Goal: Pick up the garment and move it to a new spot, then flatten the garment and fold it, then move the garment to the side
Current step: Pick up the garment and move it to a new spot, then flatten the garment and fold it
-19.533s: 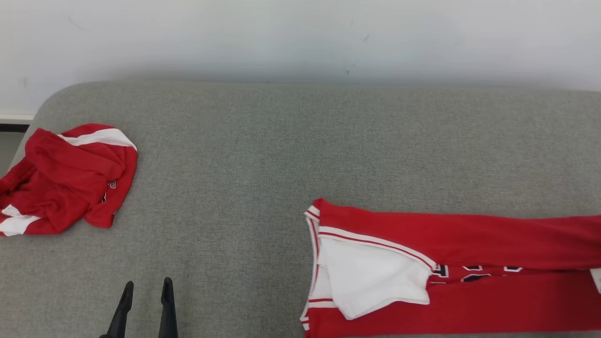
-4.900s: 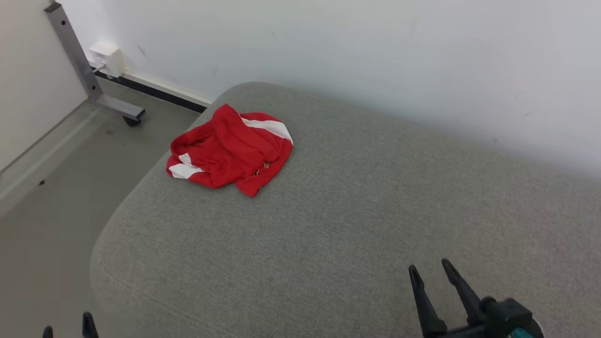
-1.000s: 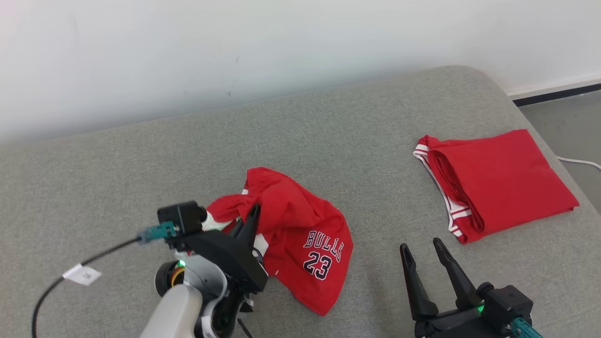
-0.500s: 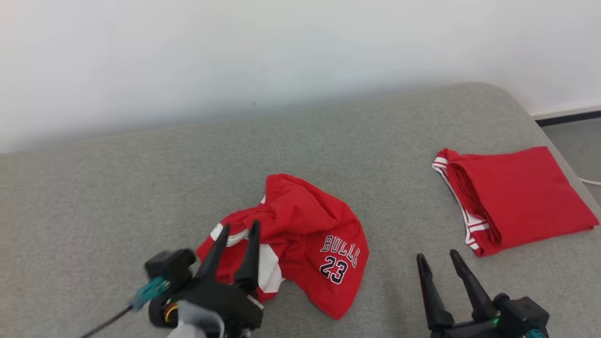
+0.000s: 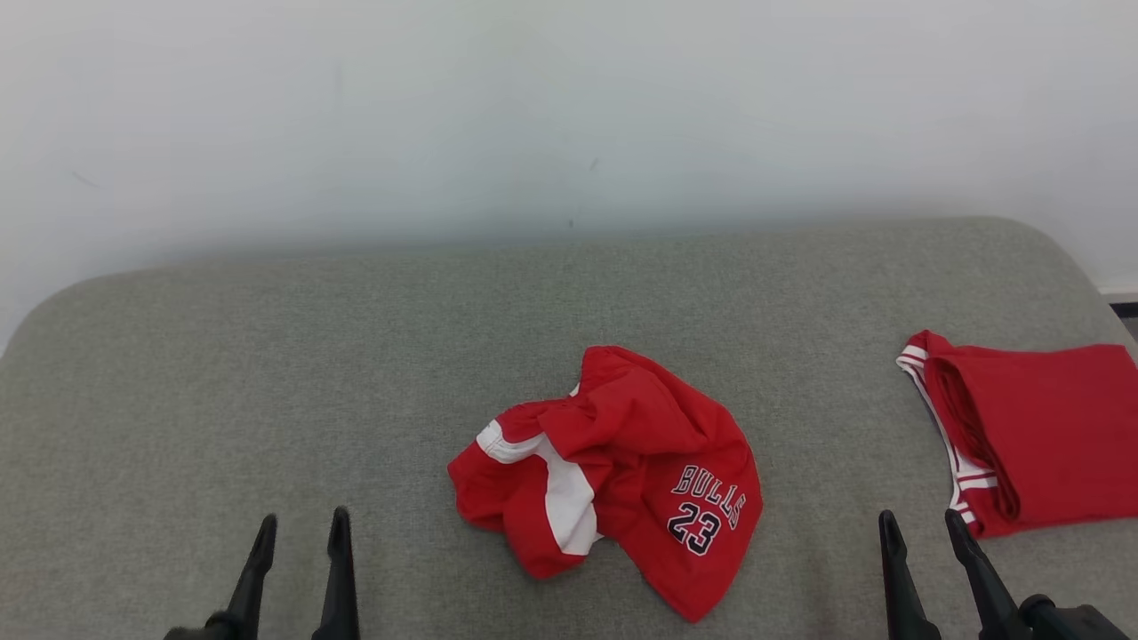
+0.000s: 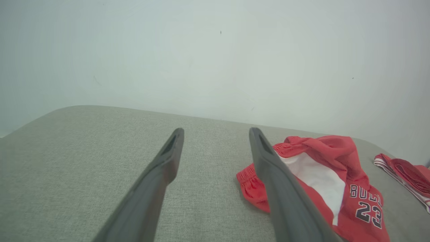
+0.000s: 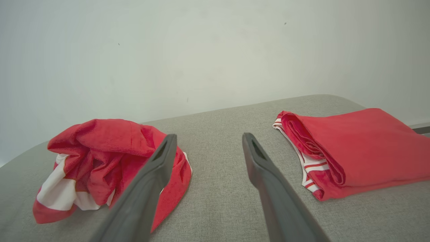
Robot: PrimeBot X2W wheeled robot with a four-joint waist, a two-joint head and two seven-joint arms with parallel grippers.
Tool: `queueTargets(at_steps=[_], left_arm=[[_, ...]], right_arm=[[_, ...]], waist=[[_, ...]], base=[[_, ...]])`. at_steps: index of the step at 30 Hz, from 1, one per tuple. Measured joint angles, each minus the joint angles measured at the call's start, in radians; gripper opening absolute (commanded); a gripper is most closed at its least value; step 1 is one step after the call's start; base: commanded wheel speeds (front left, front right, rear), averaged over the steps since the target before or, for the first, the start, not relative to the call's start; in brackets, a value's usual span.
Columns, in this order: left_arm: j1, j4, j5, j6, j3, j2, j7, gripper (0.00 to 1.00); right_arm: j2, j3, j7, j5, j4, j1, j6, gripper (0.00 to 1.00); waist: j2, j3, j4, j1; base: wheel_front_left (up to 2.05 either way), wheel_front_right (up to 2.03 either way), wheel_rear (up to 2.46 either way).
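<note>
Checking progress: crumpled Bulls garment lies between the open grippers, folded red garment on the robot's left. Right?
No: the head view shows the folded red garment on the robot's right. The crumpled Bulls garment does lie between the open left gripper and right gripper.

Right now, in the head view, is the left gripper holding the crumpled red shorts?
No, the left gripper stands open over bare grey cushion, apart from the crumpled shorts lying loose to its right.

crumpled red shorts (image 5: 613, 471) sit mid grey cushion (image 5: 311, 356), bare fabric all round them. widest open stretch left of shorts. folded red jersey (image 5: 1040, 436) well right of shorts, clear lane between. wall (image 5: 533, 107) behind shorts caps far reach
</note>
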Motion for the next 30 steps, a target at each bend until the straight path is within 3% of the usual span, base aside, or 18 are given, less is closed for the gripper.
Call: queueTargets(at_steps=[5, 12, 20, 30], left_arm=[[0.107, -0.007, 0.086, -0.047, 0.085, -0.002, 0.0, 1.0], [0.174, 0.052, 0.164, -0.101, 0.13, 0.009, 0.0, 1.0], [0.192, 0.023, 0.184, -0.121, 0.207, -0.022, 0.0, 1.0], [0.192, 0.016, 0.21, -0.146, 0.232, -0.044, 0.0, 1.0]], right_arm=[[0.0, -0.012, 0.01, -0.012, -0.012, 0.033, 0.0, 1.0], [-0.003, -0.011, 0.019, -0.017, 0.001, 0.075, 0.0, 1.0], [0.001, -0.01, 0.019, -0.02, 0.006, 0.095, 0.0, 1.0], [0.011, 0.0, 0.019, -0.02, 0.007, 0.097, 0.0, 1.0]], waist=[[-0.0001, -0.023, 0.032, 0.0], [-0.0001, -0.052, 0.059, -0.0001], [-0.0001, -0.06, 0.067, 0.0], [-0.0001, -0.052, 0.062, 0.0]], base=[[0.0, 0.0, 0.0], [0.0, 0.0, 0.0], [0.0, 0.0, 0.0], [0.0, 0.0, 0.0]])
